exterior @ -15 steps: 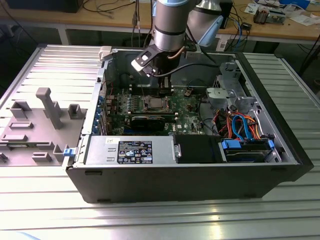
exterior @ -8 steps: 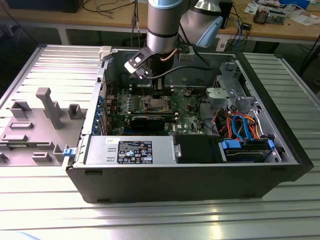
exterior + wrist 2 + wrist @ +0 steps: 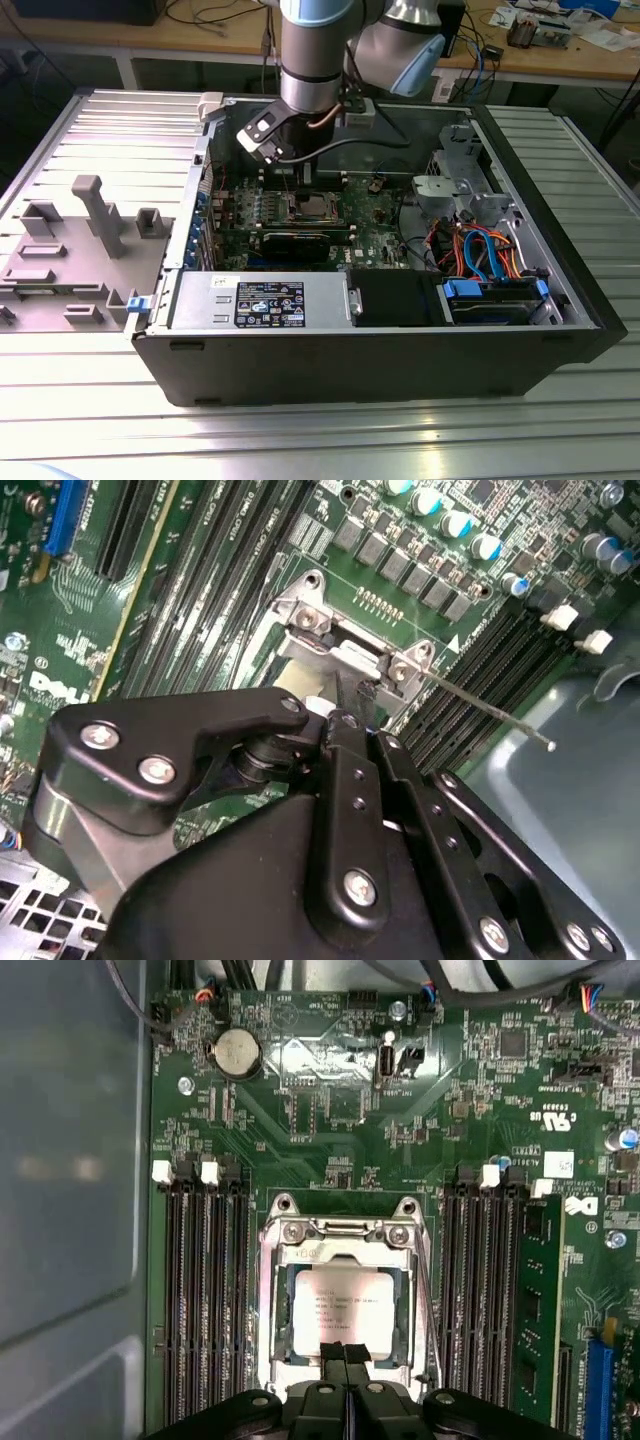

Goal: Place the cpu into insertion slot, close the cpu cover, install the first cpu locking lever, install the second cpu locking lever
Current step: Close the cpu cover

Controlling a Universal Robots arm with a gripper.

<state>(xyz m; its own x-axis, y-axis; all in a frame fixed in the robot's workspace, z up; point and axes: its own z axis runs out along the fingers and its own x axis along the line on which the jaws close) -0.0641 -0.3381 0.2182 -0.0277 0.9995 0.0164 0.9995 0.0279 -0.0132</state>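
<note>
Arm plunged straight down into the open computer case, gripper pinched closed.
The gripper's tips meet with nothing between them, at the edge of the cpu. The cpu lies in the insertion slot, framed by the cpu cover. Green motherboard surrounds the gripper. The case rests on a ribbed metal bench, with a cluttered wooden bench beyond.

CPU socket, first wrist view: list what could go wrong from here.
1. The gripper, jaws shut, sits at the cpu cover edge over the cpu; a slip could scratch it.
2. In the second wrist view, a locking lever juts free above the memory slots and might snag.
</note>
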